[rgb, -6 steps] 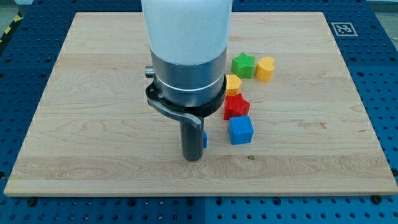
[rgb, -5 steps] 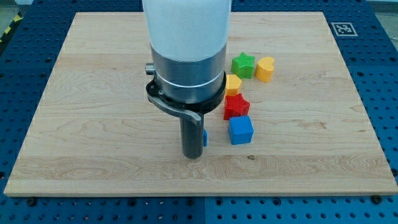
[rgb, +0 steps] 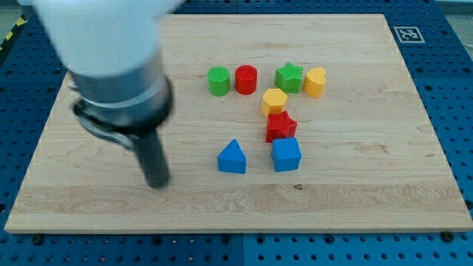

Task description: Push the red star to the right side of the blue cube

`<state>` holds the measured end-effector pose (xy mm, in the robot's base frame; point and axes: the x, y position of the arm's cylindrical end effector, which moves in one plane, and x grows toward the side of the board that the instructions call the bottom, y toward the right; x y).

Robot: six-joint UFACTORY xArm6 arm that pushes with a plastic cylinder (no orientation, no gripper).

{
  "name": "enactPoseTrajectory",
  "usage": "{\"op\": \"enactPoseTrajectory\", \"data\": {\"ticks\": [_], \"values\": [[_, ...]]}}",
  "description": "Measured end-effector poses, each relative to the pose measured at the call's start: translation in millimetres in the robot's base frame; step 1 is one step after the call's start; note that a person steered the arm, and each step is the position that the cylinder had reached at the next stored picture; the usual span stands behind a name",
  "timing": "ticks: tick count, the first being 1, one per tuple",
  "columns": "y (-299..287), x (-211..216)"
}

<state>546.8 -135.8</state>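
Note:
The red star (rgb: 281, 125) lies on the wooden board, touching the top edge of the blue cube (rgb: 286, 154) just below it. My tip (rgb: 157, 182) rests on the board far to the view's left of both, about a hundred pixels left of the blue triangular block (rgb: 232, 157). The arm's body is motion-blurred.
A yellow hexagonal block (rgb: 273, 100) sits just above the red star. Along the view's top stand a green cylinder (rgb: 218, 80), a red cylinder (rgb: 245, 78), a green star (rgb: 289, 77) and a yellow heart-shaped block (rgb: 315, 81). The board's edge (rgb: 236, 225) runs along the view's bottom.
The arm has swept quickly to the view's left, away from the blue triangular block, uncovering that block and the green and red cylinders. No block has moved.

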Motion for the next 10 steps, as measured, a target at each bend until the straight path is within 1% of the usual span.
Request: {"op": "enactPoseTrajectory", "data": {"ticks": [1, 2, 3, 4, 6, 7, 9, 10], "values": [[-23, -46], [55, -69], [140, -80], [183, -81], [215, -80], [216, -68], [216, -63], [244, -62]]}}
